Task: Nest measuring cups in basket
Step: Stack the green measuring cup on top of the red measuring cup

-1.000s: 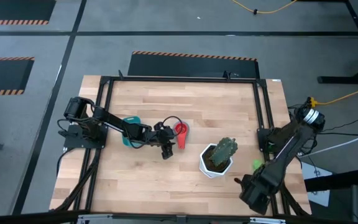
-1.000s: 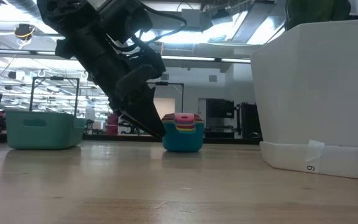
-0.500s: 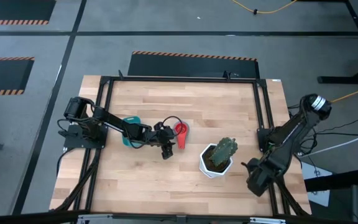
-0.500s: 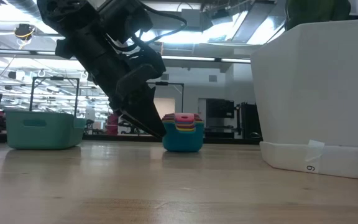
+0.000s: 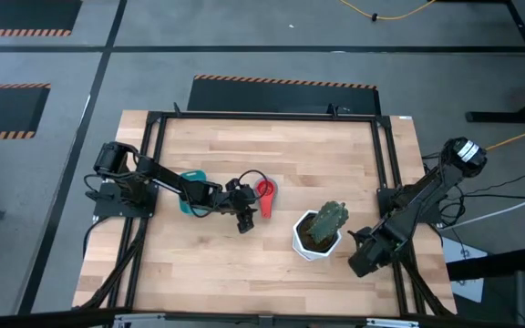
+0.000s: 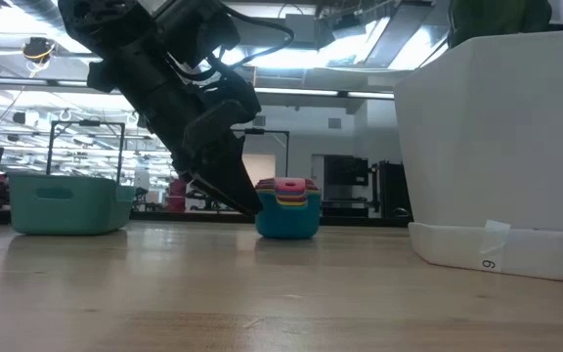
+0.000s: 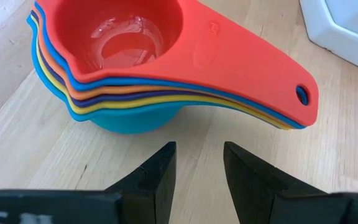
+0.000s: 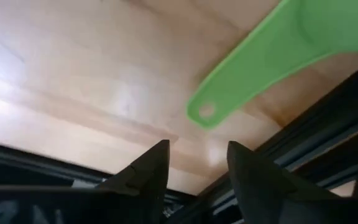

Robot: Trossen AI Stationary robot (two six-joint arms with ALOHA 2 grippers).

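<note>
Beside the nested measuring cups (image 7: 166, 68) at mid-table, waits the left gripper (image 7: 194, 165), jaws spread and empty, for lifting them into the basket (image 6: 66, 202) nearby, while the right gripper (image 8: 194, 165), likewise parted, hovers near the stray green cup (image 8: 272, 56).

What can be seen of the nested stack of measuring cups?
The stack of measuring cups sits upright on the wooden table, outside the teal basket. Glossy plastic: red on top, then blue, orange, purple, yellow, with a light blue one at the bottom. The handles fan together, with a hole in the red tip. The left hand is open just before it, not touching.
</note>
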